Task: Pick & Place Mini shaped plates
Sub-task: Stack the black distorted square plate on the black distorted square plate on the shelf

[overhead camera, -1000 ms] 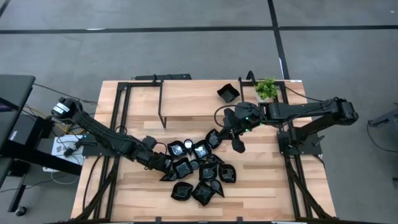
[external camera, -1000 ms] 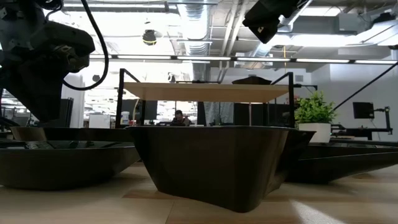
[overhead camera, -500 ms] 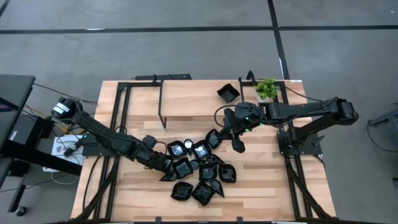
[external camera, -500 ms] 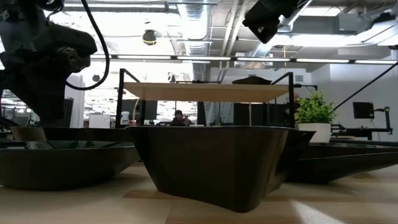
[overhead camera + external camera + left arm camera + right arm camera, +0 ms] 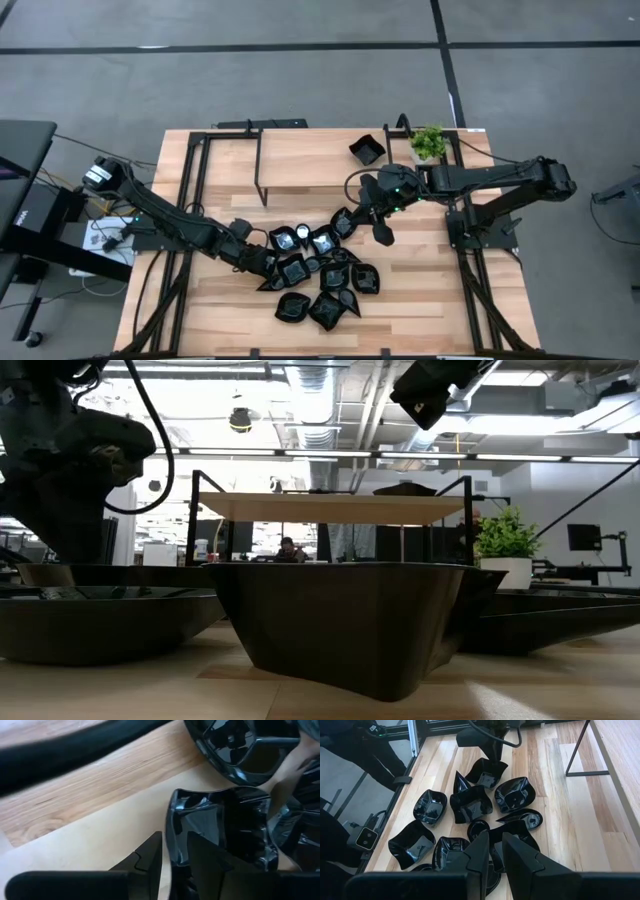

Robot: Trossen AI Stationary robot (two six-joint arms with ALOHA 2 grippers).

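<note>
**Q:** Has anything moved since a second ago?

**A:** Nothing on the desk [image 5: 230,150] has moved; both arms and every dish lie as they did. Only the left arm's upper bulk, seen from desk height, has shifted a little.

**Q:** What is nearest?

**A:** Seen from the left wrist, the left pincer [image 5: 172,852] has its two dark fingers set either side of the thin upright wall of one square plate [image 5: 225,827], gripping it by the rim. That plate sits at the left edge of the pile of mini shaped plates [image 5: 318,275] in the middle of the desk.

**Q:** How would these dishes handle?

**A:** They look glossy, black, rigid and thin-walled, with wavy or pointed rims. I judge them light, slippery and probably chippable. The rim is the sensible place to pinch, as the bowls are smooth and curved.

**Q:** And farther off?

**A:** The right pincer [image 5: 381,222] hangs above the pile's far right side; its fingers are nearly together, and I cannot tell whether they hold anything. Beyond it, one dish [image 5: 367,151] lies apart on a wooden shelf, near a small potted plant [image 5: 428,143].
</note>
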